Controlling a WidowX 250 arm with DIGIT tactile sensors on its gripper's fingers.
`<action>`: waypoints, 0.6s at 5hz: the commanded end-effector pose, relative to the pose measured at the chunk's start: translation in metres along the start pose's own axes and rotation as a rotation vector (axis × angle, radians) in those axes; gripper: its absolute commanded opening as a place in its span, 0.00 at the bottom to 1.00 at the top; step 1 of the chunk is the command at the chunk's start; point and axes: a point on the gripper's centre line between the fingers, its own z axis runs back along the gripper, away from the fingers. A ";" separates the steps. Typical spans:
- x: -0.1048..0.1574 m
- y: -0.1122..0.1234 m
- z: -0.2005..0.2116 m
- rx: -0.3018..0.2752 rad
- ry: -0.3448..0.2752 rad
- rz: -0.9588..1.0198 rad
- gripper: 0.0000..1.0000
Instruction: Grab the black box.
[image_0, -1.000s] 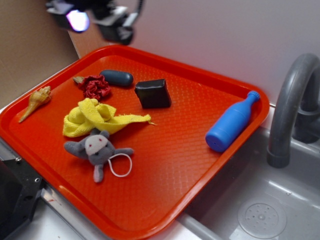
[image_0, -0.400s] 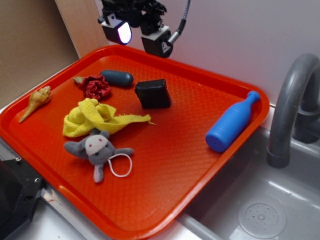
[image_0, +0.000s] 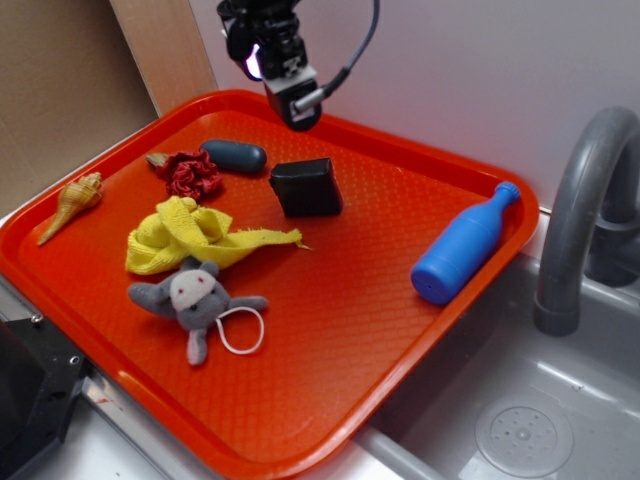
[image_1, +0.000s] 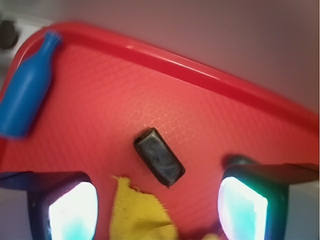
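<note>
Gripper (image_0: 278, 78) has swung right & dropped from the top-left corner, now turned edge-on above the tray's (image_0: 420, 150) far rim, just behind the black box (image_0: 306, 187) (not touching), fingers wide apart.

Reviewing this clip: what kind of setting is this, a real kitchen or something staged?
Probably a staged toy-kitchen sink setup. A grey plastic-looking faucet stands over a moulded sink basin, and beside it an orange tray holds small props such as a blue bottle and plush mouse.
</note>
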 end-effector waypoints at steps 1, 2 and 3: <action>0.008 0.021 -0.014 -0.137 -0.135 -0.371 1.00; 0.007 0.023 -0.044 -0.064 -0.135 -0.424 1.00; 0.019 -0.004 -0.070 -0.010 -0.021 -0.465 1.00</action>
